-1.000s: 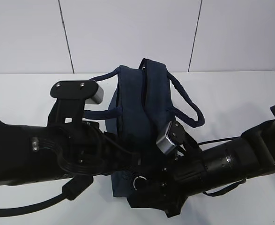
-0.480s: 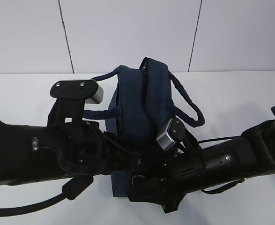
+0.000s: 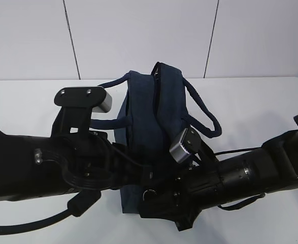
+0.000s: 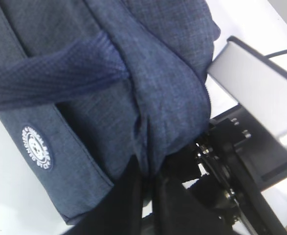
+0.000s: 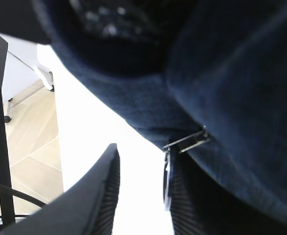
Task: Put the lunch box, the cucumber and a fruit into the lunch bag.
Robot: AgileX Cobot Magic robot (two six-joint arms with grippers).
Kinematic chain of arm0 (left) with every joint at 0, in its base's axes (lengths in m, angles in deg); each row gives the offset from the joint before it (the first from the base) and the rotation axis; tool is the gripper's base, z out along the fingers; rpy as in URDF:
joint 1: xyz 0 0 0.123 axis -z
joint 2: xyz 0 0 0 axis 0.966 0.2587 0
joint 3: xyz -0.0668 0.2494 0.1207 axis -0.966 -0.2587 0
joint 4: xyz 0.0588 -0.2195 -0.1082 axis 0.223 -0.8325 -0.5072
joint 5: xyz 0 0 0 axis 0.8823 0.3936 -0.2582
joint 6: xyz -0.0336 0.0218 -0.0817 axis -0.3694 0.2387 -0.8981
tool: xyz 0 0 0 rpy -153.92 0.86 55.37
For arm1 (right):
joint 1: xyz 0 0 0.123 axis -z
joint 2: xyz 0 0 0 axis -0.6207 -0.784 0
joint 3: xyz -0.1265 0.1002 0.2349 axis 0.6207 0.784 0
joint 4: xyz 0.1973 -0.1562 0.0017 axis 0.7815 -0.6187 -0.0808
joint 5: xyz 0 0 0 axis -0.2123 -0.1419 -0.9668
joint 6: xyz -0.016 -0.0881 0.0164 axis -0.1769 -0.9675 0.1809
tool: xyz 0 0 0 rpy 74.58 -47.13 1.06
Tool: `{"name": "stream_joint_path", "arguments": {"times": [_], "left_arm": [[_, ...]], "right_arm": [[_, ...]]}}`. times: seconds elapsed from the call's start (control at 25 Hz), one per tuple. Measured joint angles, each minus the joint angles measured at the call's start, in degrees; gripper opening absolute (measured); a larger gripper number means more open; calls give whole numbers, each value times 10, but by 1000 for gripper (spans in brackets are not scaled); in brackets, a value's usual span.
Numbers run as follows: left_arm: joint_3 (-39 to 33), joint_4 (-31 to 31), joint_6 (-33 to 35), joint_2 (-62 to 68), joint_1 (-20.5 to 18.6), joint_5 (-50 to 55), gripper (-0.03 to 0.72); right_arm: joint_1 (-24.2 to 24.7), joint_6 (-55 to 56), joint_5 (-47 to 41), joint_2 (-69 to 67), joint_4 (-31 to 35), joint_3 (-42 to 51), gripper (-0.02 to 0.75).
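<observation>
- Left gripper: black fingers pressed together on a fold of navy fabric at the bag's near end, clamped on the lunch bag; fingertips buried in cloth, so contact edges hard to make out.
- Right gripper: two ribbed black fingers at 6 o'clock in the right wrist view, a bright gap between them; silver ring zip pull lying against the inner face of the right-hand finger, its wire link running up to the bag at 2 o'clock. Cannot tell whether the jaws pinch the ring or merely flank it.
- Both arms crowding the lower half of the exterior view, hiding the bag's near end and both sets of fingertips.
- Lunch bag standing at centre of the white table, loop handles drooping to either side, round white logo patch on its side.
- Lunch box, cucumber, fruit: nowhere in view; bag interior hidden.
</observation>
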Motion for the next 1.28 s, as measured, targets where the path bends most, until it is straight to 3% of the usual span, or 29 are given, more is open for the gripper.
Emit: {"name": "stream_joint_path", "arguments": {"times": [1.28], "left_arm": [[0, -1, 0, 0, 0, 14, 3]], "right_arm": [[0, 0, -30, 0, 0, 0, 239]]}}
